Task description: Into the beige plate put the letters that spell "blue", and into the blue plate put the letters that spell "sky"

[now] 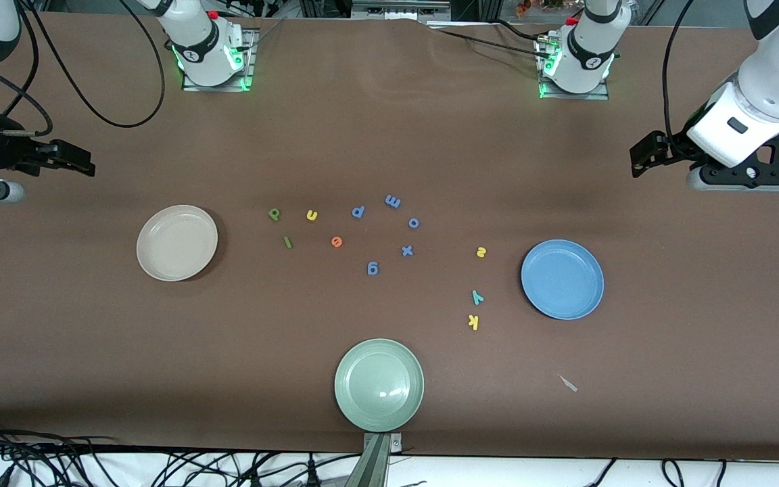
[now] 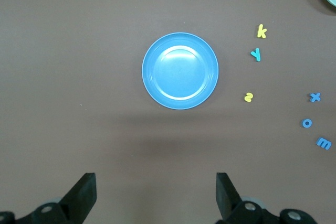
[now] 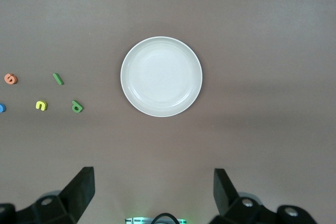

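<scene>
Letters (image 1: 312, 216) "b", "l", "u", "e" unplated

Beige plate (image 1: 176, 243), blue plate (image 1: 562, 279), foam letters (image 1: 336, 241) between them

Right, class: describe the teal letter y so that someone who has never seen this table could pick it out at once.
Find the blue plate toward the left arm's end of the table. Beside it, on its side toward the table's middle, three small foam letters lie in a loose column. The teal y is the middle one, between the yellow s and the yellow k, the only one not yellow.
</scene>
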Robot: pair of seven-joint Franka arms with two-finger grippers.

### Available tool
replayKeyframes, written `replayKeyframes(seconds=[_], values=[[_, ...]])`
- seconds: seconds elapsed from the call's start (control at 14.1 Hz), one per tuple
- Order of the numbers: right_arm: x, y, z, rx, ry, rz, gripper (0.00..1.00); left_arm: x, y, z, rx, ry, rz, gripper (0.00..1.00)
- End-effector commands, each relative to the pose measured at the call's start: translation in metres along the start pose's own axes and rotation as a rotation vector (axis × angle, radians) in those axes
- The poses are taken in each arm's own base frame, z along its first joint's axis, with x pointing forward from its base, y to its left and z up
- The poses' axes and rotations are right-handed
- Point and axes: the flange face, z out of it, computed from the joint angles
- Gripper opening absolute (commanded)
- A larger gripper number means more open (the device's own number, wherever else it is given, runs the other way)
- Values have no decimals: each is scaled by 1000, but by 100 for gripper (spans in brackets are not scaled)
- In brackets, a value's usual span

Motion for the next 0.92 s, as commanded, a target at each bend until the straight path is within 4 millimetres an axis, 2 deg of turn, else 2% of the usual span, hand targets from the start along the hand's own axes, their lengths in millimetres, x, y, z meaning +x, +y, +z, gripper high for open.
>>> replayKeyframes(seconds=[0.0,0.07,0.21,0.36,0.43,0.5,0.71,0.85], values=[[-2,0,-2,-15,3,8,100,1,10,-4,19,-5,31,100],[-2,0,-2,-15,3,9,100,1,13,-1,18,-10,39,100],[-3,-1,-2,-15,1,8,100,3,35,11,19,-32,88,100],[-3,-1,-2,-15,1,8,100,12,61,37,7,-73,129,100],[-2,-1,-2,-17,3,6,100,19,74,58,-11,-106,141,100],[-2,-1,-2,-17,3,6,100,31,88,67,-21,-101,146,100],[-2,-1,-1,-17,1,6,100,75,102,103,-44,-108,151,100],[-2,-1,0,-17,-2,6,100,109,120,126,-67,-84,178,100]])
